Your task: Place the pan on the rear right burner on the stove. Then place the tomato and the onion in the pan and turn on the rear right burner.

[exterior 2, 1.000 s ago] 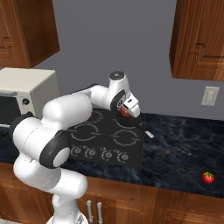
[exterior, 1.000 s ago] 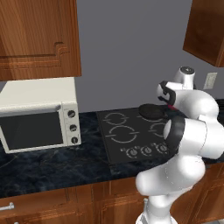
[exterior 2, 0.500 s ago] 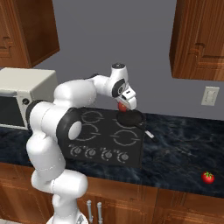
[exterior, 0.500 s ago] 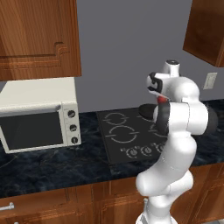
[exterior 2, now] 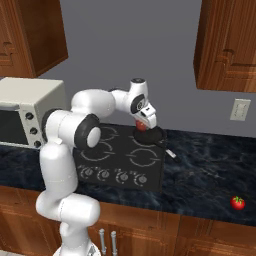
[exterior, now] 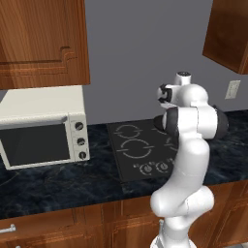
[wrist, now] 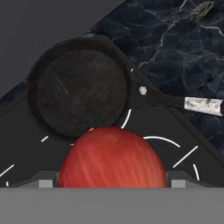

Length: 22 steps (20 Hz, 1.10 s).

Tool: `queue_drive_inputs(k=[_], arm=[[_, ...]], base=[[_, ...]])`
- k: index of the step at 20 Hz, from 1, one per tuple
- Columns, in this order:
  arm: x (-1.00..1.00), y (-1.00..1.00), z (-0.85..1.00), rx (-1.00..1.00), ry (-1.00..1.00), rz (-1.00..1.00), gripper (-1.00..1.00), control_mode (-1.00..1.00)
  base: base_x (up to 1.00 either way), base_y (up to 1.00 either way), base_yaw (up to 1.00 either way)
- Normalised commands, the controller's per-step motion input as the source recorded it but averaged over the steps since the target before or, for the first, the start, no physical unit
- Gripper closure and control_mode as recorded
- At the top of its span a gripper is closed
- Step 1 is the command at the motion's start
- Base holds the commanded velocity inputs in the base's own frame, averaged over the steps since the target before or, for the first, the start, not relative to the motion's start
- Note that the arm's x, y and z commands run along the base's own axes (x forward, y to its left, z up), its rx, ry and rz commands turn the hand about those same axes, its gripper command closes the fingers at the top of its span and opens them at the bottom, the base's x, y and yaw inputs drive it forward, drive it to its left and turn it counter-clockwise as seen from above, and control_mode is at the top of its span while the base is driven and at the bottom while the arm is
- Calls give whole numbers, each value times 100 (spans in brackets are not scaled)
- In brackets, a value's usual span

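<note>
Over the stove [exterior 2: 125, 165] | pan [wrist: 78, 92] empty | claw [exterior 2: 142, 125] apparently clasping onion [wrist: 112, 157]

arm: rises from base, elbow bent, reaching toward the surface's rear edge
wrist: tilted downward
pincer [exterior 2: 142, 125]: closed around a red round object [wrist: 112, 158]

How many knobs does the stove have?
4 knobs in a row along the front of the stove: leftmost, then next, next, rightmost. None looks hidden.
</note>
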Motion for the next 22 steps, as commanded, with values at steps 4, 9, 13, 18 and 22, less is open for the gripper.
queue_drive_inputs(k=[4, 9, 13, 18, 22], arm=[[42, 0, -45, 0, 4, 0, 100, -100], [49, 0, -26, 1, 3, 0, 100, -100], [51, 0, -20, 2, 3, 0, 100, -100], [44, 0, -30, 1, 6, 0, 100, -100], [39, -2, -34, 0, 6, 0, 100, -100]], base=[[0, 0, 0], [0, 0, 0], [0, 0, 0], [0, 0, 0], [0, 0, 0]])
